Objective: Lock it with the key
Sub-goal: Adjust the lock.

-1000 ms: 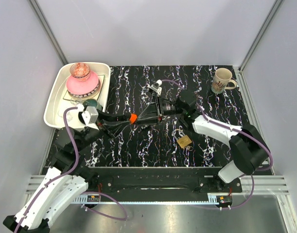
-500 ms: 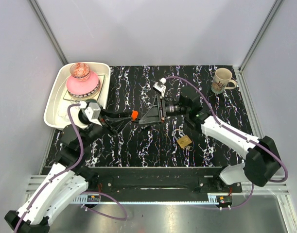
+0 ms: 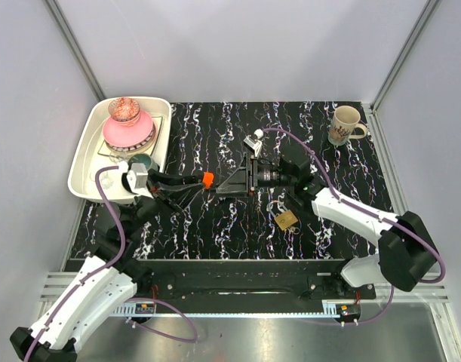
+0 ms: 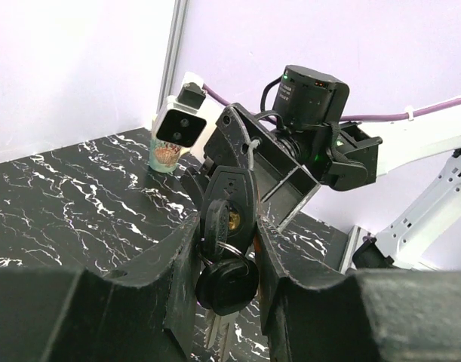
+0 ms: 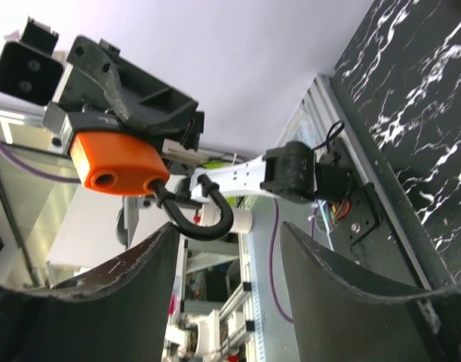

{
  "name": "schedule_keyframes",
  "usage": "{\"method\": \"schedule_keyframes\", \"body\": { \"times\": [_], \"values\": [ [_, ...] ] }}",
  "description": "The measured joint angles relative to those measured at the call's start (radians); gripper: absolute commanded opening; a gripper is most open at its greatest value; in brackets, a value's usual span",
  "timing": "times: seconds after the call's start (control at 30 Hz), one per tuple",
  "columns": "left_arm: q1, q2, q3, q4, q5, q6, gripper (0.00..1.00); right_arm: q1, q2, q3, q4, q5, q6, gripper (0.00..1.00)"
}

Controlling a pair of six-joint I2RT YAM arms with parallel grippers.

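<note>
My left gripper (image 3: 203, 181) is shut on an orange-bodied padlock (image 3: 207, 179) and holds it above the table. In the left wrist view (image 4: 228, 249) the lock's black underside with its brass keyhole (image 4: 234, 219) sits between the fingers. A ring with black-headed keys (image 4: 227, 283) hangs from it. No orange-headed key shows. In the right wrist view the orange body (image 5: 113, 166) has a black shackle (image 5: 204, 219) standing open, one hole empty. My right gripper (image 3: 222, 183) is open, and the shackle lies just ahead of its fingertips (image 5: 139, 279).
A brass padlock (image 3: 285, 219) lies on the black marbled table under the right arm. A mug (image 3: 345, 124) stands at the back right. A white tray (image 3: 85, 154) holds a pink bowl (image 3: 127, 130) at the back left.
My right wrist has swung and levelled, so its open gripper now points straight at the orange padlock. My left gripper has shifted slightly and still holds the lock.
</note>
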Motion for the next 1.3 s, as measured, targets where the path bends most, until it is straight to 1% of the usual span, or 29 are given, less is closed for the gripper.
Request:
{"method": "schedule_keyframes", "body": {
  "times": [0.07, 0.1, 0.13, 0.17, 0.2, 0.3, 0.5, 0.8, 0.9, 0.93, 1.03, 1.1, 1.17, 1.3],
  "values": [
    [0.0, 0.002, -0.004, 0.017, -0.001, -0.015, 0.0, 0.0, -0.01, -0.001, -0.013, 0.025, -0.016, 0.69],
    [0.0, 0.002, -0.005, 0.021, 0.0, -0.021, 0.0, 0.0, -0.021, -0.001, -0.027, 0.037, -0.029, 0.74],
    [0.0, 0.002, -0.006, 0.023, 0.0, -0.026, 0.0, 0.0, -0.036, -0.001, -0.047, 0.052, -0.049, 0.82],
    [0.0, 0.002, -0.006, 0.024, 0.0, -0.03, 0.0, 0.0, -0.053, -0.001, -0.063, 0.063, -0.067, 0.85],
    [0.0, 0.002, -0.006, 0.026, 0.0, -0.033, 0.0, 0.0, -0.069, -0.001, -0.074, 0.074, -0.08, 0.87],
    [0.0, 0.002, -0.007, 0.04, 0.0, -0.046, 0.0, 0.001, -0.119, -0.001, -0.08, 0.098, -0.123, 0.86],
    [0.0, 0.013, -0.01, 0.086, 0.0, -0.079, 0.0, 0.015, -0.144, -0.007, -0.06, 0.107, -0.166, 0.78],
    [0.0, 0.043, -0.01, 0.105, 0.008, -0.113, 0.0, 0.045, -0.143, -0.015, -0.101, 0.154, -0.246, 0.64],
    [0.0, 0.05, -0.01, 0.105, 0.015, -0.119, 0.0, 0.049, -0.137, -0.012, -0.101, 0.155, -0.256, 0.55],
    [0.0, 0.051, -0.01, 0.105, 0.016, -0.121, 0.0, 0.051, -0.133, -0.012, -0.101, 0.155, -0.259, 0.5],
    [0.0, 0.052, -0.01, 0.105, 0.022, -0.124, 0.0, 0.056, -0.12, -0.012, -0.1, 0.154, -0.263, 0.44],
    [0.0, 0.051, -0.01, 0.104, 0.023, -0.122, 0.0, 0.057, -0.112, -0.012, -0.098, 0.151, -0.261, 0.36],
    [0.0, 0.05, -0.01, 0.096, 0.023, -0.12, 0.0, 0.058, -0.108, -0.012, -0.09, 0.147, -0.256, 0.34],
    [0.0, 0.048, -0.01, 0.085, 0.023, -0.114, 0.0, 0.059, -0.108, -0.012, -0.084, 0.146, -0.248, 0.35]
  ]
}}
